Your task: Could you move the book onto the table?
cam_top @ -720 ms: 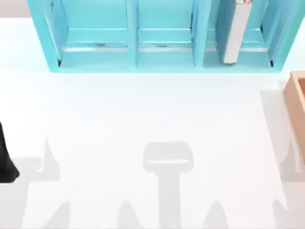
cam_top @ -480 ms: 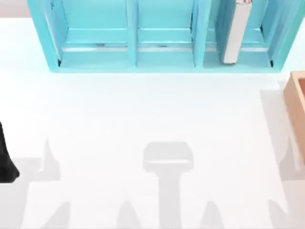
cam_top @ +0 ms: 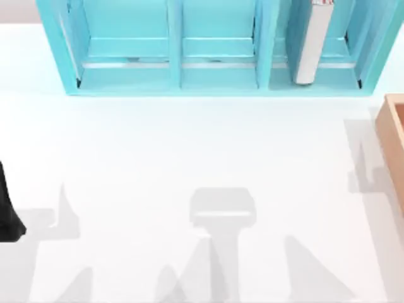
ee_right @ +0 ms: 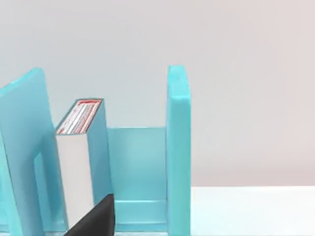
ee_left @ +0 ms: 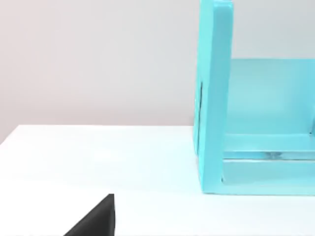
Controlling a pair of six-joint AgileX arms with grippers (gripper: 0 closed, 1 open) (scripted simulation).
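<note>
The book (cam_top: 314,44) stands upright in the right compartment of the light-blue shelf unit (cam_top: 173,79) at the back of the table (cam_top: 189,145), its white page edges facing forward. In the right wrist view the book (ee_right: 76,162) leans against a divider, its teal cover toward the shelf's end wall (ee_right: 177,147). A dark part of my right gripper (ee_right: 93,220) sits low in that view, well short of the shelf. My left arm (cam_top: 7,208) is parked at the table's left edge, and a dark part of my left gripper (ee_left: 96,220) hangs over the table (ee_left: 74,157).
A tan wooden box (cam_top: 394,142) sits at the right edge of the table. The shelf's left and middle compartments hold nothing. The shelf's left end wall (ee_left: 214,98) stands ahead of the left wrist camera. Arm shadows fall across the table's front.
The shadows on the right and front of the table have shifted leftward and changed shape. The book, the shelf and the left arm have not moved.
</note>
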